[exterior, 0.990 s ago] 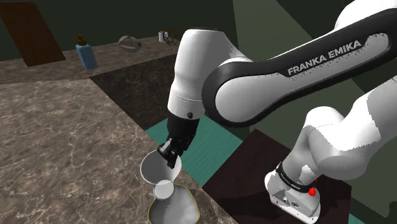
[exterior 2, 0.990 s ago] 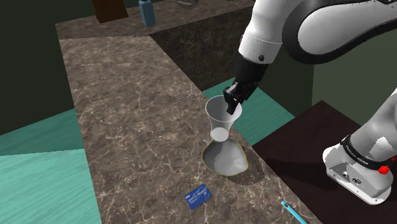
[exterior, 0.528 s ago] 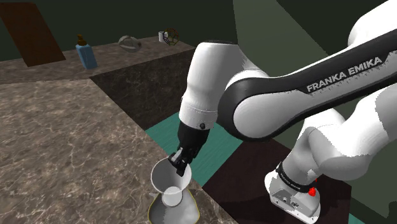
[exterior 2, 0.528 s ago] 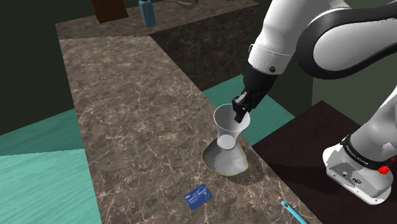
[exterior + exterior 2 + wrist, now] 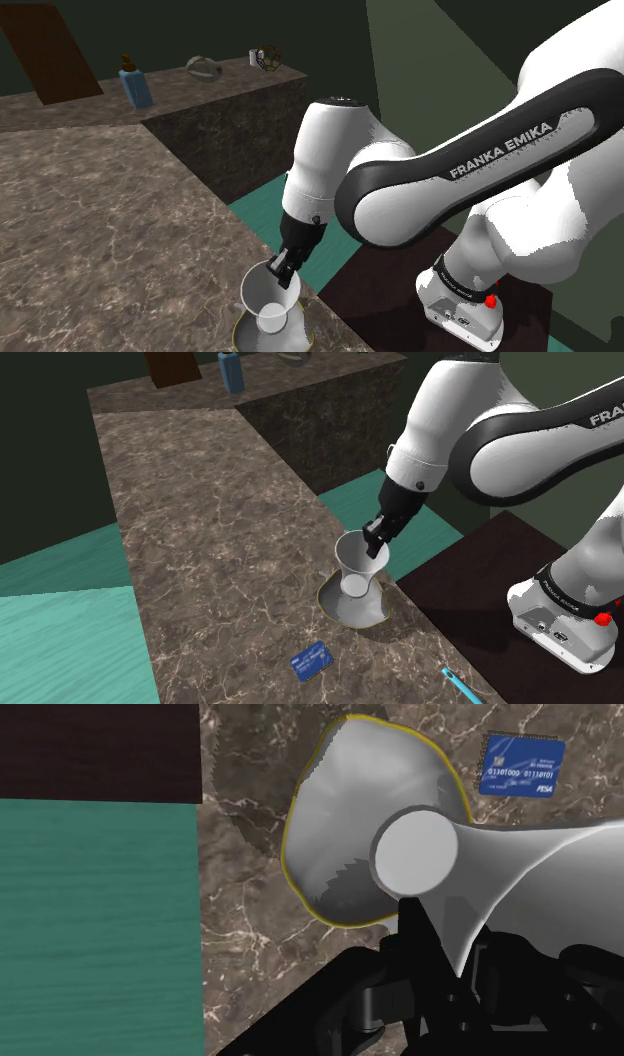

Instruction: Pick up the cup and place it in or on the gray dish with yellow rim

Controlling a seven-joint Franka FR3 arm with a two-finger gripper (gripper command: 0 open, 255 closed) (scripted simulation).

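Note:
A white flared cup [image 5: 266,298] hangs upright in my gripper [image 5: 284,266], which is shut on the cup's rim, one finger inside and one outside. Its small base sits over the middle of the gray dish with yellow rim [image 5: 292,338] on the marble counter; I cannot tell whether it touches. From the second exterior view the cup [image 5: 354,565] stands above the dish [image 5: 358,610] with the gripper [image 5: 376,534] at its rim. In the wrist view the cup [image 5: 520,874] is clasped by the gripper [image 5: 438,936], with the dish [image 5: 345,814] beyond it.
A blue card [image 5: 313,660] lies on the counter near the dish, also the card [image 5: 522,766]. A thin blue pen [image 5: 456,681] lies near the counter's edge. A blue bottle [image 5: 137,87] and small items stand far back. Teal floor [image 5: 100,924] lies beside the counter's edge.
The gripper has carried the cup down and toward the shoulder view's right, from partly over the dish to over its middle. The grip on the rim is unchanged.

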